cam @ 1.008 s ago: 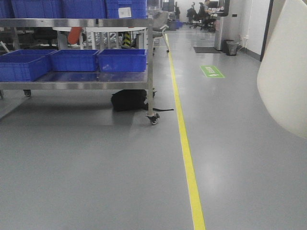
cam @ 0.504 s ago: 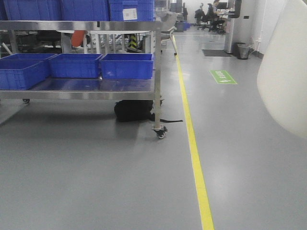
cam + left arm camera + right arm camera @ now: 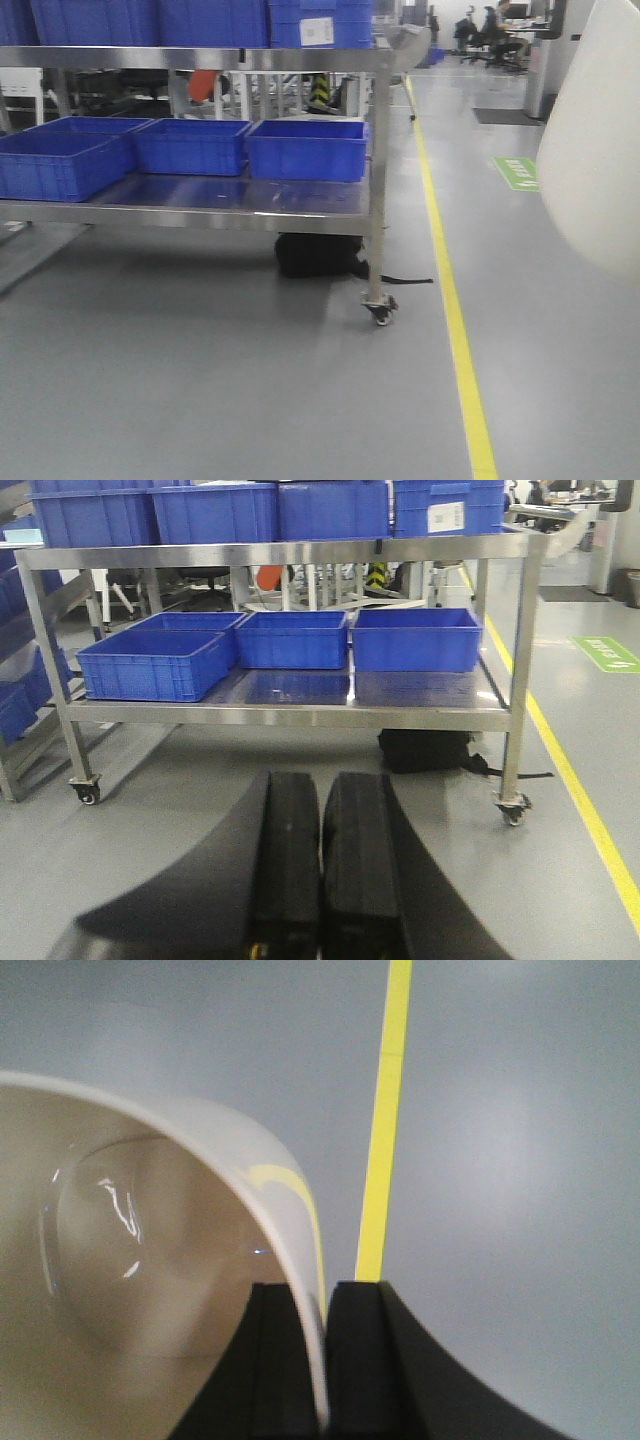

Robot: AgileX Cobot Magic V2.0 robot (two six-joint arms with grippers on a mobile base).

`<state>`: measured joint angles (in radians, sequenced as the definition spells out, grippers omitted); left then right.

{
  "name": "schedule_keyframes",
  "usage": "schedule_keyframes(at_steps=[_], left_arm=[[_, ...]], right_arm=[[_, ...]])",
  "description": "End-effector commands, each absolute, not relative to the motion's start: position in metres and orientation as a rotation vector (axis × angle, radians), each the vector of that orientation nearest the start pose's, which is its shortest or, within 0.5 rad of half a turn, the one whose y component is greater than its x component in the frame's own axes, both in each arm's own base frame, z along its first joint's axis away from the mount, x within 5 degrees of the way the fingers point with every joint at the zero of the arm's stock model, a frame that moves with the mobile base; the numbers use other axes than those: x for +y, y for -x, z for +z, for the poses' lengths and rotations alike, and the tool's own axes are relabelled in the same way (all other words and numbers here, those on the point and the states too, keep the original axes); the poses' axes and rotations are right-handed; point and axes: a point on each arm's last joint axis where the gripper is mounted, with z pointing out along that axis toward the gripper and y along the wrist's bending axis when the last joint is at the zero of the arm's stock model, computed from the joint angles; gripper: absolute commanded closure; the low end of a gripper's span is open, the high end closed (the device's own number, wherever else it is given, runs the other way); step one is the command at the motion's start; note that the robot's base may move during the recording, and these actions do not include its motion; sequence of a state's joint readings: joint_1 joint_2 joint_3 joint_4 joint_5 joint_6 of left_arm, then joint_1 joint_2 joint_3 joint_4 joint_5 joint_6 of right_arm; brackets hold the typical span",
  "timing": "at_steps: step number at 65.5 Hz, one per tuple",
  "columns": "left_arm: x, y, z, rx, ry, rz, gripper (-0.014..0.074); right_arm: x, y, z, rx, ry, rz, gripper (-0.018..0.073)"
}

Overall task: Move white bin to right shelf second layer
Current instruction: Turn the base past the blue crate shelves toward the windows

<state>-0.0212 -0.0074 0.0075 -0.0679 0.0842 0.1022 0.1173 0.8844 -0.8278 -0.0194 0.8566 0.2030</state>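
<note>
The white bin (image 3: 592, 140) hangs in the air at the right edge of the front view, a glossy cream tub seen from outside. In the right wrist view my right gripper (image 3: 322, 1295) is shut on the white bin (image 3: 150, 1260), one finger inside the wall and one outside, above the grey floor and a yellow line. My left gripper (image 3: 320, 780) is shut with nothing between its black fingers, pointing at a steel cart. The right shelf second layer is out of view.
A wheeled steel cart (image 3: 376, 150) stands ahead on the left with blue crates (image 3: 305, 148) on its lower and upper levels. A black bag (image 3: 318, 255) lies under it. A yellow floor line (image 3: 458, 340) runs forward beside the cart's caster (image 3: 380, 312).
The whole scene has slid right and grown larger in the front view: the cart and yellow line are closer and further right. The white bin keeps its place at the right edge.
</note>
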Motion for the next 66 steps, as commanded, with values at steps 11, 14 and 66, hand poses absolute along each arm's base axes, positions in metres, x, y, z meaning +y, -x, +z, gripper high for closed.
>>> schedule_keyframes(at_steps=[11,14,66], left_arm=[[-0.0011,-0.0563,0.1995,1.504,-0.034,0.005,0.0512],[-0.0011,-0.0563,0.1995,1.504,-0.034,0.005,0.0512],[-0.0011,-0.0563,0.1995,1.504,-0.034,0.005,0.0512]], right_arm=[[0.0174,-0.1648,0.3436,2.295,-0.090,0.138,0.0502],[0.0174,-0.1648,0.3436,2.295,-0.090,0.138,0.0502],[0.0173,-0.1648,0.3436,2.294,-0.090,0.137,0.0502]])
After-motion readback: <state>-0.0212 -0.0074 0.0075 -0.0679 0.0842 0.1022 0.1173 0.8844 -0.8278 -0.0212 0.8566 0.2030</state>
